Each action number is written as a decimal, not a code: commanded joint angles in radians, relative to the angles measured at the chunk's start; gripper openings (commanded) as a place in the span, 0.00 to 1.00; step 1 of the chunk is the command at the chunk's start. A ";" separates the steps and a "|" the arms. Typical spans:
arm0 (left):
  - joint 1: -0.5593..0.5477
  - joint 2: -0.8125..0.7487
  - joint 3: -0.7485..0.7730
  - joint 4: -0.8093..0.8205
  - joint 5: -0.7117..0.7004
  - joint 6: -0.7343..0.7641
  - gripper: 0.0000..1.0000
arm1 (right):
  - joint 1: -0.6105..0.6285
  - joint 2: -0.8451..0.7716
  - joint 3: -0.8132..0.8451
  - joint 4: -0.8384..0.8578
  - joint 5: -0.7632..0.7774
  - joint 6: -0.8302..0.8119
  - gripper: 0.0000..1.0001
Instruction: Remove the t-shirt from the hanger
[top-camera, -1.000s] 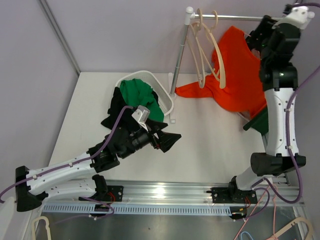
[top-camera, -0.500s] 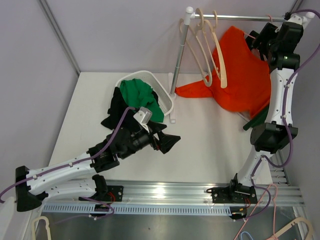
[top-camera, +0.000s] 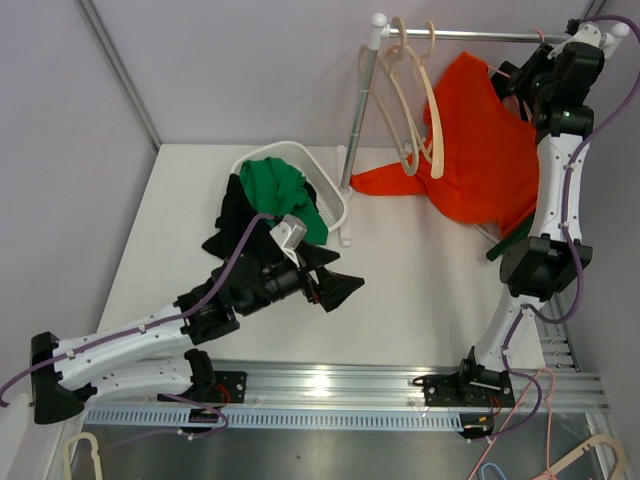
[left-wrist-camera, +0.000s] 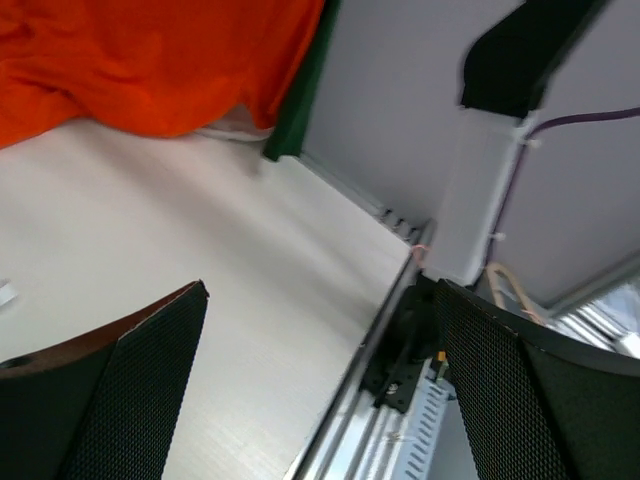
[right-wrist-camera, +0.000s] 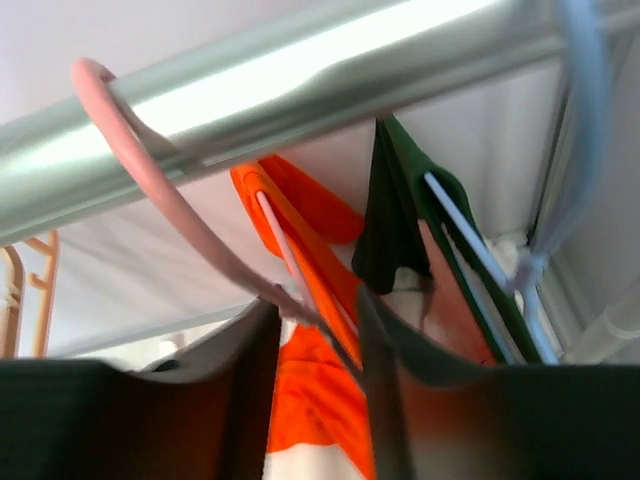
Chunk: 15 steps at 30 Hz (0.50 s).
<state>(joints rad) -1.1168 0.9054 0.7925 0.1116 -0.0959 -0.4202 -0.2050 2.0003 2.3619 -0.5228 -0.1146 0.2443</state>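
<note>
Since a second ago the right gripper (right-wrist-camera: 318, 335) has been narrowed around the pink hanger (right-wrist-camera: 150, 150). That is shown by its wrist view, and a grip cannot be told. The orange t-shirt (top-camera: 480, 150) is hung from the rail (right-wrist-camera: 300, 80). The left gripper (left-wrist-camera: 320, 295) is spread.

A pink wire hanger (right-wrist-camera: 150, 165) hooks over a silver metal rail (right-wrist-camera: 300, 70) — its neck runs between the right gripper (right-wrist-camera: 318, 310) fingers, above an orange t-shirt (right-wrist-camera: 310, 400); a dark green garment (right-wrist-camera: 390, 230) hangs beside it.
</note>
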 joint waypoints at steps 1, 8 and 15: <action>0.032 0.013 0.048 0.150 0.228 -0.096 1.00 | -0.005 0.055 0.078 0.073 -0.059 0.007 0.28; 0.041 0.187 0.380 0.514 0.596 -0.726 1.00 | -0.001 0.062 0.105 0.086 -0.105 0.061 0.00; 0.040 0.325 0.683 0.439 0.737 -0.956 0.99 | 0.010 0.017 0.086 0.078 -0.057 0.021 0.00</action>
<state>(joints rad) -1.0805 1.1992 1.3907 0.5144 0.4911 -1.2182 -0.1993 2.0663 2.4302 -0.4610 -0.1822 0.2756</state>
